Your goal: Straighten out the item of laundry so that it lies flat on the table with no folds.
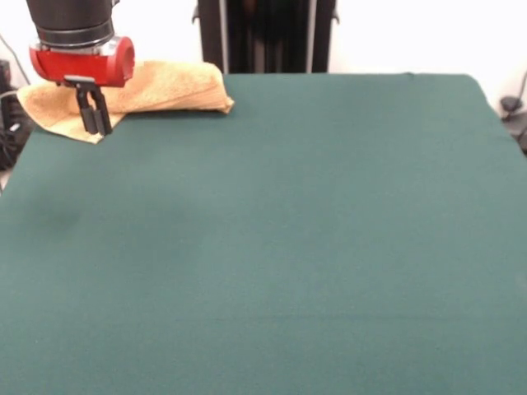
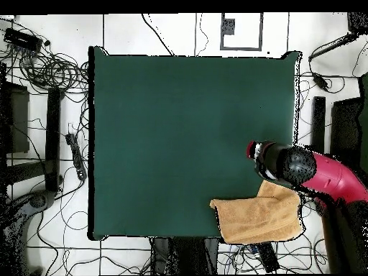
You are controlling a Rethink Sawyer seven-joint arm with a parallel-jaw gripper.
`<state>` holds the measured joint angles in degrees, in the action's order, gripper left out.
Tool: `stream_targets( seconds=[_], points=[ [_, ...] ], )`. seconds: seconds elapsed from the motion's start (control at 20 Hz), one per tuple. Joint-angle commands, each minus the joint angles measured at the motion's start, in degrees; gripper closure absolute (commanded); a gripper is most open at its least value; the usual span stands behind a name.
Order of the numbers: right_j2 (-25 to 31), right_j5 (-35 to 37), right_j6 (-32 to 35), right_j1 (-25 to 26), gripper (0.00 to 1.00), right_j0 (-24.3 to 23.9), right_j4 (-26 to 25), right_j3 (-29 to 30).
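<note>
The orange-tan towel (image 1: 165, 89) lies at the table's far left corner in the front view, with a folded ridge along its far side and its left part reaching the table edge. In the overhead view the towel (image 2: 259, 219) is at the bottom right corner and overhangs the edges. My gripper (image 1: 95, 125) hangs from the red wrist over bare table just in front of the towel's near corner. Its fingers (image 1: 86, 122) stand close together, shut on nothing, above the bare table there. In the overhead view the arm's head (image 2: 277, 162) hides the fingers. The dark green table (image 1: 272, 247) fills the view.
The robot's black pedestal (image 1: 268, 37) stands behind the table's far edge. Cables and dark gear (image 2: 50, 129) lie on the floor around the table. A black object (image 1: 512, 107) sits off the table's right edge.
</note>
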<state>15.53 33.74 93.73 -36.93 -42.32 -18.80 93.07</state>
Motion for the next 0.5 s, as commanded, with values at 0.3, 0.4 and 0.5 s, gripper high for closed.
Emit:
stream_targets(
  seconds=[0.3, 0.4, 0.5],
  points=[
    [-4.68, 12.74, 2.23, 2.62, 1.0, 3.24, -1.81, -5.65],
    [-5.71, 14.95, 2.09, 3.1, 1.0, 3.52, -2.55, -7.03],
    [-6.7, 17.59, 1.84, 2.75, 1.0, 3.64, -3.04, -8.02]
  ],
)
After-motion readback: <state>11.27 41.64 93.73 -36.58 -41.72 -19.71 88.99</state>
